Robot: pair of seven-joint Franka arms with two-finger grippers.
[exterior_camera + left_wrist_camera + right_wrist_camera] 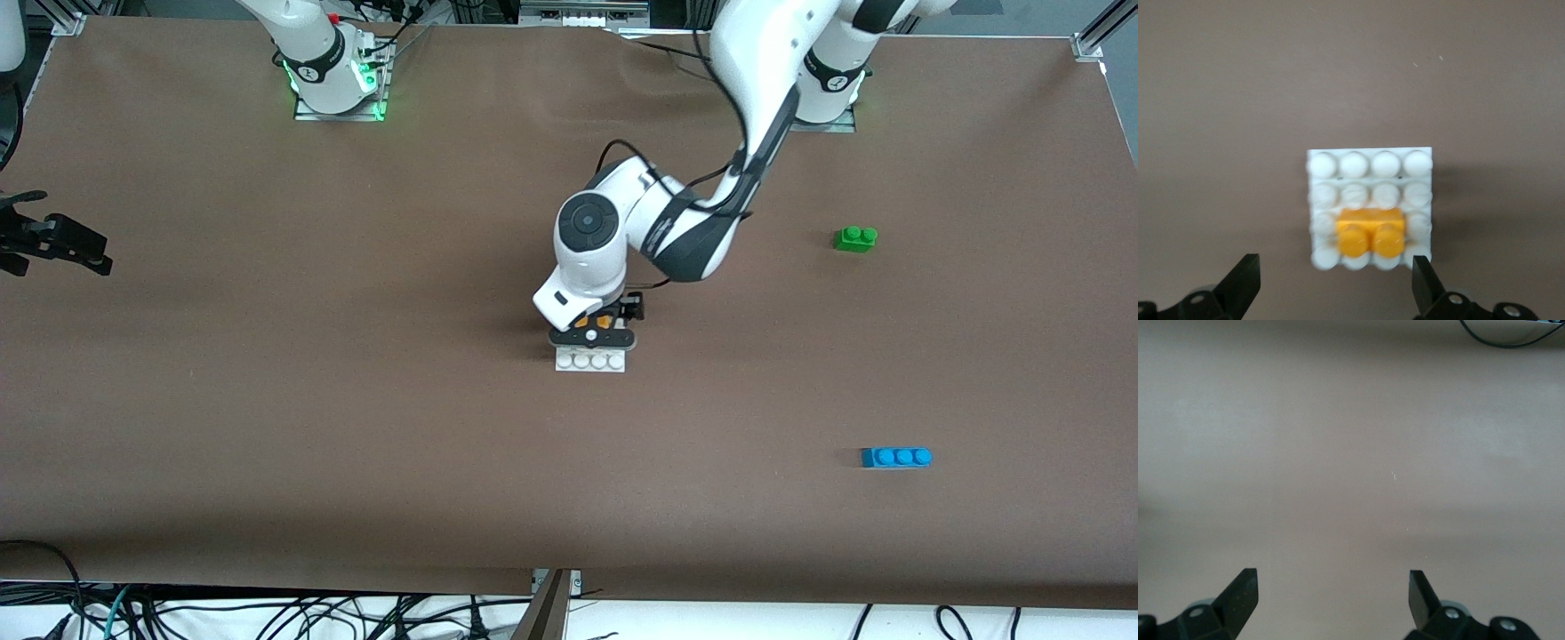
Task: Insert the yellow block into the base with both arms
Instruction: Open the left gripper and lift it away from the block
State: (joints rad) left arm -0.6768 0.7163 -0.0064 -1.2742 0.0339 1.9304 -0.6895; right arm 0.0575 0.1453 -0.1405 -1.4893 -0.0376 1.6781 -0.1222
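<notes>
With the left end effector (1331, 287) spread wide, empty, over the yellow block (1371, 231) sitting on the base (1369, 163), and the right end effector (1331, 603) waiting open and empty over bare tabletop (356, 444), a half-pressed block could pop loose.

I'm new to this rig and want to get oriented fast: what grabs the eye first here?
The left gripper hangs open over the white base at mid-table, where the yellow block sits on the studs. The right gripper waits open at the right arm's end, over bare table.
</notes>
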